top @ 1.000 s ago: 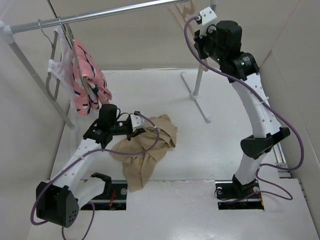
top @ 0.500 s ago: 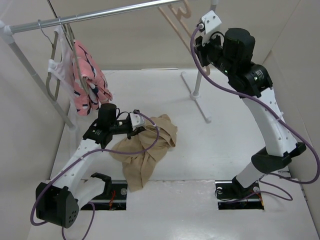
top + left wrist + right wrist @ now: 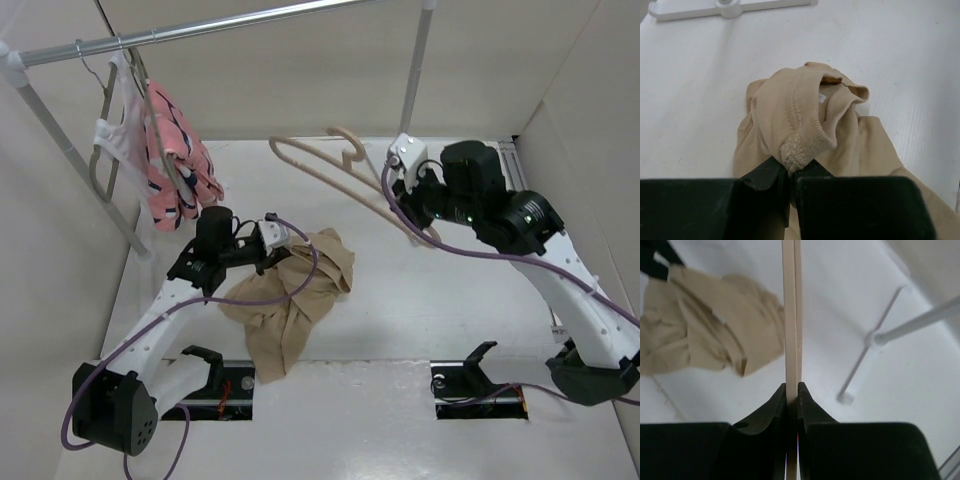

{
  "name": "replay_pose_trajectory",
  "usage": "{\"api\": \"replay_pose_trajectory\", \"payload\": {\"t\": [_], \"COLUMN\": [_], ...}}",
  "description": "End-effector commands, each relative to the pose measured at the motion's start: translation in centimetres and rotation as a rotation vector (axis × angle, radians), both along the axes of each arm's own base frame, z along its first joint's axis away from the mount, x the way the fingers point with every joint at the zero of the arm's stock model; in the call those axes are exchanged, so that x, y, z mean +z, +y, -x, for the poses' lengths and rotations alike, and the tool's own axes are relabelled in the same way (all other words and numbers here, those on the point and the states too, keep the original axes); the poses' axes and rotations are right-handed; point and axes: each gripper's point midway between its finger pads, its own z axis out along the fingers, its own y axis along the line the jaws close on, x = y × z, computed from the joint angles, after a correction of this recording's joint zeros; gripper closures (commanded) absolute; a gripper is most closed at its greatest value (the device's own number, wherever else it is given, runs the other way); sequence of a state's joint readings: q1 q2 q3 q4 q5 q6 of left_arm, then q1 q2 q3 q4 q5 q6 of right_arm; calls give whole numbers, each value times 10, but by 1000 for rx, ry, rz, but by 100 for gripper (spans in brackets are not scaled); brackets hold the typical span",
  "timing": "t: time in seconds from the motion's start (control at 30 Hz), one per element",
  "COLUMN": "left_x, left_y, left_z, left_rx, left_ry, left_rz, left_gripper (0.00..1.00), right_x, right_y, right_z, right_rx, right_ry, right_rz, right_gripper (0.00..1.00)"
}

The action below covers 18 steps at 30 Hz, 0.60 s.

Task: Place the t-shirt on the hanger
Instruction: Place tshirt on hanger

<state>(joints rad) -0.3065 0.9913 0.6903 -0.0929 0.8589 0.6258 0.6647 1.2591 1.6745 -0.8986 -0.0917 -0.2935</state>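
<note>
The tan t-shirt (image 3: 295,295) lies crumpled on the white table, left of centre. My left gripper (image 3: 270,250) is shut on its ribbed collar, which bunches up out of the jaws in the left wrist view (image 3: 792,157). My right gripper (image 3: 415,215) is shut on the pale peach hanger (image 3: 330,165) and holds it in the air, up and right of the shirt, hook pointing away. In the right wrist view the hanger's bar (image 3: 791,315) runs straight up from my closed jaws, with the t-shirt (image 3: 705,335) at the upper left.
A metal clothes rail (image 3: 200,28) spans the back, its post and white foot (image 3: 395,200) at centre right. A pink patterned garment (image 3: 175,160) and a white one (image 3: 115,135) hang on grey hangers at the left. Walls close in on both sides.
My right arm has swung down from the rail with the hanger, bringing it high over the table, up and right of the shirt. The left arm and shirt have stayed put.
</note>
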Motion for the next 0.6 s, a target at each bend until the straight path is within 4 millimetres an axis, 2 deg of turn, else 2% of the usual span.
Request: {"api": "replay_pose_trajectory", "payload": {"t": [0.0, 0.1, 0.17, 0.23, 0.3, 0.43, 0.5, 0.57], "left_x": [3, -6, -4, -12, -12, -19, -15, -9], "left_y": [-1, 2, 4, 6, 5, 3, 1, -3], "left_z": [-22, -38, -48, -52, -54, -52, -52, -51], "left_rx": [115, 202, 235, 256, 257, 238, 228, 193], "left_ry": [25, 80, 85, 116, 130, 162, 156, 132], "left_rz": [53, 50, 46, 23, 16, 11, 19, 25], "left_gripper": [100, 100, 100, 100, 100, 100, 100, 100], "right_x": [-14, -39, -54, -58, -61, -60, -60, -63], "right_y": [-25, -34, -43, -49, -56, -68, -70, -70], "right_z": [51, 81, 97, 109, 120, 142, 152, 153], "right_rx": [8, 19, 3, 4, -12, -16, 0, -5], "right_ry": [134, 257, 321, 345, 373, 424, 432, 438], "right_rz": [-19, -8, -4, 4, -1, -2, -18, -23], "right_gripper": [100, 100, 100, 100, 100, 100, 100, 100]}}
